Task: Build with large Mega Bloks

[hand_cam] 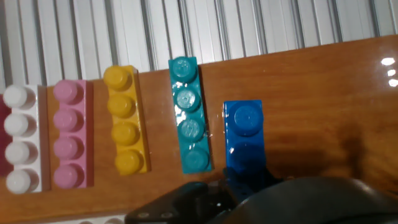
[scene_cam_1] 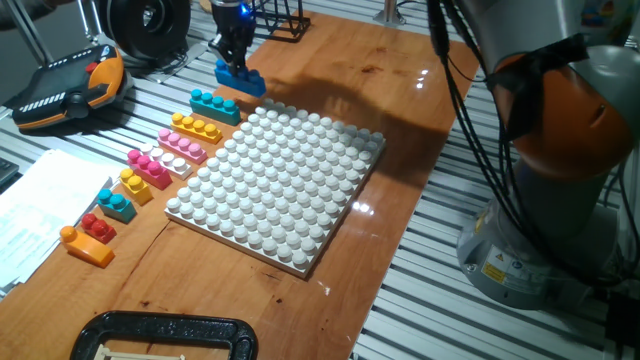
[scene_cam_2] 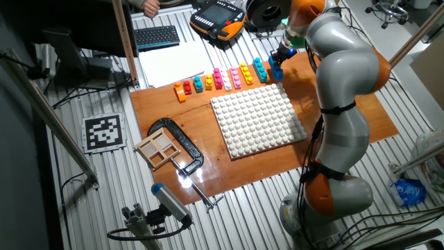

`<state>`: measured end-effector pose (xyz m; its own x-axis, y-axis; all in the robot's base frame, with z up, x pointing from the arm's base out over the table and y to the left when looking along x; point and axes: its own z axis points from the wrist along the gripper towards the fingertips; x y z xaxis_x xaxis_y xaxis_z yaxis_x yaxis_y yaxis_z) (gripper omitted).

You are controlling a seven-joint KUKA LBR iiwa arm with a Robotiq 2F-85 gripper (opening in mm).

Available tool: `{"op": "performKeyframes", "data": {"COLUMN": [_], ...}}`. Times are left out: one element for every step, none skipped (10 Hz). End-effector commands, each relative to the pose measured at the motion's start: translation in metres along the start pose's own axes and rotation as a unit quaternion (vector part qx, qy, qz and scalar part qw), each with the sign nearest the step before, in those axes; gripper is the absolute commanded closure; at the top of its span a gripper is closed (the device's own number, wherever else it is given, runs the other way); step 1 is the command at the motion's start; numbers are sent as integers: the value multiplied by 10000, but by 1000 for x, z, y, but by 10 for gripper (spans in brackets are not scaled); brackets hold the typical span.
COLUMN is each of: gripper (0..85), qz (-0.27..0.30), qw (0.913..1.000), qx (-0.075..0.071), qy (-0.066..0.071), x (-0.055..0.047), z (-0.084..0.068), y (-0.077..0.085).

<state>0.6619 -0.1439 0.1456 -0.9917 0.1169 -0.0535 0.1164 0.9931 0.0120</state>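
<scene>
A dark blue brick [scene_cam_1: 242,80] hangs above the wooden table at the far end of a row of Mega Bloks. My gripper [scene_cam_1: 234,64] holds it by its middle, fingers closed around it. In the hand view the blue brick [hand_cam: 244,132] runs under my fingers [hand_cam: 245,186], which hide its near end. Beside it lie a cyan brick [hand_cam: 189,115], a yellow brick [hand_cam: 124,121], a pink brick [hand_cam: 68,134] and a white brick [hand_cam: 18,140]. A large white studded baseplate [scene_cam_1: 275,180] lies right of the row; it also shows in the other fixed view [scene_cam_2: 257,118].
The row goes on toward the near end with a magenta brick [scene_cam_1: 148,168], small yellow, cyan and red bricks and an orange brick [scene_cam_1: 88,248]. A black clamp [scene_cam_2: 182,146] and a wooden tray [scene_cam_2: 158,149] lie near the table's edge. A teach pendant [scene_cam_1: 70,85] lies behind the row.
</scene>
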Motion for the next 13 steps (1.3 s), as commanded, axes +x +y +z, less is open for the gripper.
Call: {"op": "performKeyframes", "data": {"gripper": [850, 850, 850, 850, 850, 850, 850, 850, 850, 850, 850, 850, 850], "qz": [3, -19, -11, -27, -50, -58, -65, -81, -80, -85, -110, -123, -113], "qw": [10000, 10000, 10000, 9999, 9999, 9998, 9998, 9997, 9997, 9997, 9997, 9997, 9997], "qx": [1, -21, -21, -9, -13, -17, -35, -21, -36, -65, -48, -71, -101], "qy": [-28, -88, -88, -112, -150, -189, -210, -227, -225, -206, -201, -198, -195], "x": [6, 16, 22, 28, 34, 43, 49, 55, 60, 63, 63, 63, 63], "z": [0, 0, 0, 0, 2, 5, 7, 9, 11, 13, 14, 16, 17], "y": [1, 1, 3, 4, 4, 5, 6, 6, 6, 6, 4, 3, 2]}}
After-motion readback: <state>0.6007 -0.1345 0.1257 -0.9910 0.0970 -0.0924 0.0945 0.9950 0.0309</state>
